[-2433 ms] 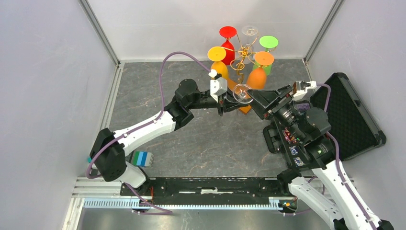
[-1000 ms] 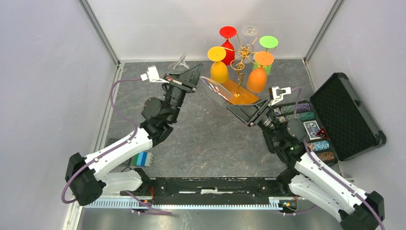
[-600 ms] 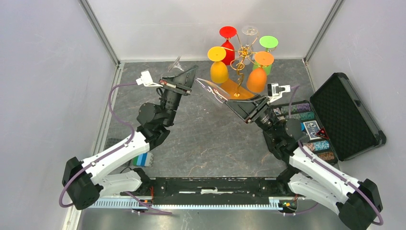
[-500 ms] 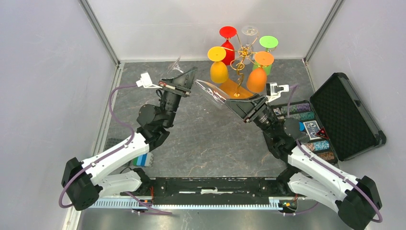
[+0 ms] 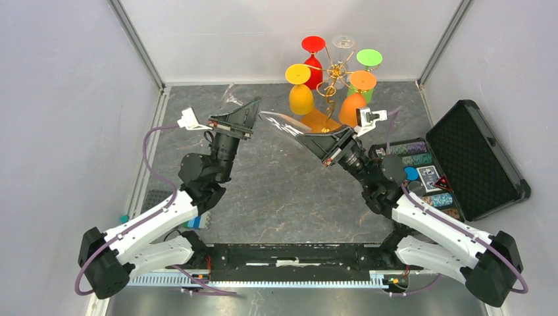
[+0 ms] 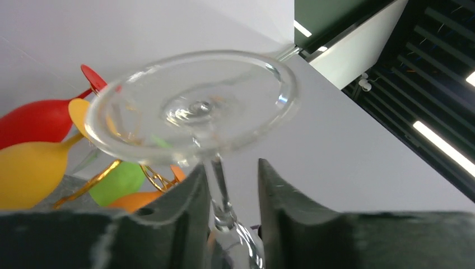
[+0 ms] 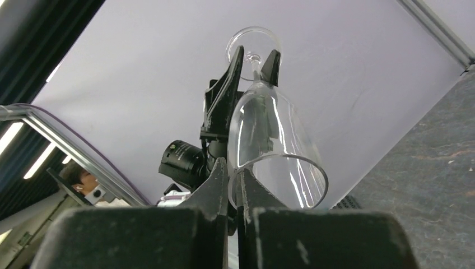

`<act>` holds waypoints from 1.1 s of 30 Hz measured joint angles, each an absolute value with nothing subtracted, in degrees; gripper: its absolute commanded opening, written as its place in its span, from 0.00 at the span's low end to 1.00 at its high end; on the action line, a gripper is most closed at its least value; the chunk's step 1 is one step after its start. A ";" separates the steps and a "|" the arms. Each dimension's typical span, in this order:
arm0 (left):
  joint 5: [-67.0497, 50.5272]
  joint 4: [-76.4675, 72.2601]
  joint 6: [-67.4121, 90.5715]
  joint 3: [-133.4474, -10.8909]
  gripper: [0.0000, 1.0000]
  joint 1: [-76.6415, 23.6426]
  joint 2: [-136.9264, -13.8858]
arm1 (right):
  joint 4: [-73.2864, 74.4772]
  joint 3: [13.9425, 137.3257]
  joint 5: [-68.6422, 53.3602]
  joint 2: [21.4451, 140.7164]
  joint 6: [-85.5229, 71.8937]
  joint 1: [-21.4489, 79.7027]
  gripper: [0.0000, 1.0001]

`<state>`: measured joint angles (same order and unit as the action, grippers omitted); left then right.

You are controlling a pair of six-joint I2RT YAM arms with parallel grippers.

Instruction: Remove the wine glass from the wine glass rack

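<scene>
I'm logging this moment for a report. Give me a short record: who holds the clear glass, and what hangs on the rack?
clear glass: off the rack, tilted in the air between both arms
left gripper: open, jaws loose around the stem
right gripper: shut on the bowl's rim
rack: holds red glass, yellow glass, green glass, orange glass, second clear glass

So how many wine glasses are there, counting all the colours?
6. Five hang on the gold rack: red glass, yellow glass, orange glass, green glass and a clear glass behind. The sixth glass is in the right gripper. More could be hidden.
</scene>
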<state>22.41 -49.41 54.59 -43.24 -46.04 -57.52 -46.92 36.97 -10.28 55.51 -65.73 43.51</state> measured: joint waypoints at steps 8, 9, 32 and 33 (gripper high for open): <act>20.97 -45.78 48.71 -38.94 0.98 -46.37 -50.98 | -40.14 40.82 -6.09 57.34 -59.53 45.45 0.00; 20.80 -44.58 47.90 -38.33 1.00 -46.37 -49.84 | -39.11 41.54 -5.69 57.74 -58.89 45.54 0.00; 19.57 7.27 19.33 -38.61 1.00 -46.37 -27.22 | -36.34 65.87 -2.44 59.00 -56.18 45.65 0.00; 20.01 8.23 18.35 -39.35 1.00 -46.37 -27.27 | -36.27 65.87 -2.44 59.00 -56.18 45.65 0.00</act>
<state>20.01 8.23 18.35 -39.35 -46.37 -27.27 -36.27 65.87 -2.44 59.00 -56.18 45.65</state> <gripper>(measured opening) 0.994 0.026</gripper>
